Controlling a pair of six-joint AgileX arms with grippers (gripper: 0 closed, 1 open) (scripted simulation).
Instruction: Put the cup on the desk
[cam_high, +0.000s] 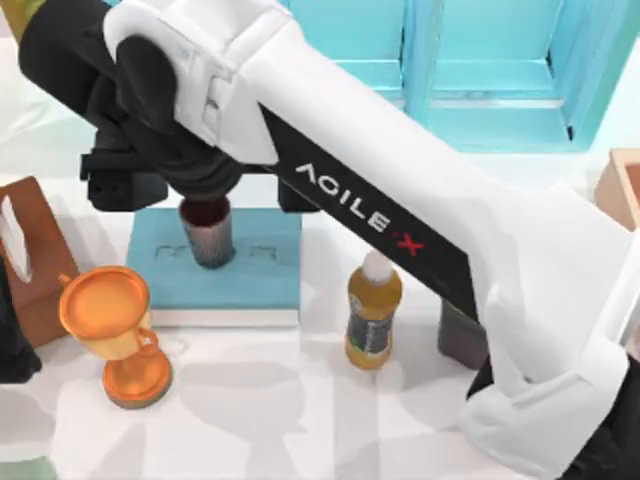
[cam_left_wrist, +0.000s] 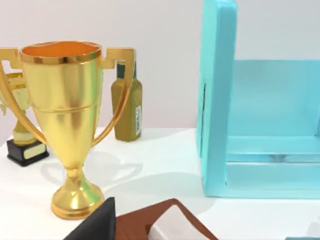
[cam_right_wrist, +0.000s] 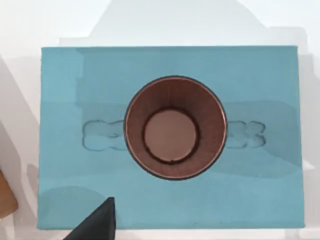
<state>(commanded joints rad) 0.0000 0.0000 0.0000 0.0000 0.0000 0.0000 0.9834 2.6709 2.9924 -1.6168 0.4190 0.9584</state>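
White desk (cam_high: 330, 420) is the widest thing here, and the cup (cam_high: 206, 232) is not on it yet — the cup stands upright on the teal-blue book (cam_high: 262, 268), which itself lies flat on the desk. So I judge that the task is at its beginning: the grasp, the lift and the setting down on the bare white surface are all left to do.

My right arm reaches across the table, and my right gripper (cam_high: 190, 185) hangs directly above the cup, still well above its rim. In the right wrist view I look straight down into the cup (cam_right_wrist: 175, 127); it sits near the middle of the book (cam_right_wrist: 65, 150), with the reddish-brown inside open to me. Whether my right fingers are spread or closed I cannot tell, but nothing shows them around the cup.

Beside the book stands the orange trophy cup (cam_high: 108, 335), and on the other side of the book a yellow bottle (cam_high: 373, 310). My left gripper rests idle, far from the cup.
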